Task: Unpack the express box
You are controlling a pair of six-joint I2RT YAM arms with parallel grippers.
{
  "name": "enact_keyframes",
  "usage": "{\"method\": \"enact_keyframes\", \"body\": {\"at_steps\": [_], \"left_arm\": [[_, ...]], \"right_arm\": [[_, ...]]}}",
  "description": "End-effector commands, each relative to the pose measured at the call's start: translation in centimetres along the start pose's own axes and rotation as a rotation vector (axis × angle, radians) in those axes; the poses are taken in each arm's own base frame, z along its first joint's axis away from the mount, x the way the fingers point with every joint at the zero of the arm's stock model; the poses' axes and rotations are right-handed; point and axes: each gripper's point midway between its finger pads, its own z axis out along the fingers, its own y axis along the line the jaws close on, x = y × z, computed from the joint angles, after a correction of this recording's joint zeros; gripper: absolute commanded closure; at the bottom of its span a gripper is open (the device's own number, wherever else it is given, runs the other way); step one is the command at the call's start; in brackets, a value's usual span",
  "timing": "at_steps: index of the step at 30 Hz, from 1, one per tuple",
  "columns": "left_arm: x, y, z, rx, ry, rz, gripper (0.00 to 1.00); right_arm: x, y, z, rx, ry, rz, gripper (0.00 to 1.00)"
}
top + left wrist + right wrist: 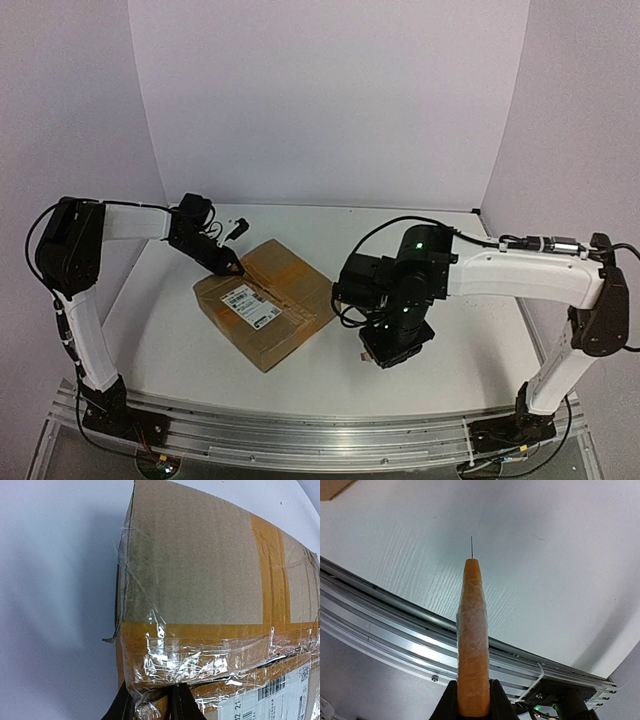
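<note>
Gripping a slim orange tape-wrapped cutter (471,630) in the right claw (472,700), we are pointing its thin blade (471,545) over the white bench (170,340), well apart from the flat brown cardboard express box (268,305) lying mid-bench. The left claw (228,263) is touching the box's far taped corner; it is slightly parted. We are risking the box skidding if that brace slips. Its contents are hidden.
</note>
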Motion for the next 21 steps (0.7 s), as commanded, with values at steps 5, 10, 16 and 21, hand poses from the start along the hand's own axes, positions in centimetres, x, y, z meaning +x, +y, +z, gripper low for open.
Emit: {"method": "enact_keyframes", "body": {"at_steps": [5,10,16,21], "left_arm": [[6.2,1.2,-3.7,-0.195,0.132,-0.391,1.0],[9.2,-0.9,-5.0,-0.178,0.143,-0.571,0.91],[10.9,-1.6,-6.0,-0.201,0.153,-0.556,0.39],[2.8,-3.9,-11.3,-0.134,-0.104,-0.226,0.25]], "right_arm": [[-7.0,-1.4,-2.7,-0.383,-0.353,0.43,1.0],[-9.2,-1.2,-3.5,-0.59,-0.483,0.565,1.0],[-9.5,0.1,-2.2,-0.659,-0.458,0.546,1.0],[-8.8,0.9,-1.6,-0.708,-0.391,0.518,1.0]]}}
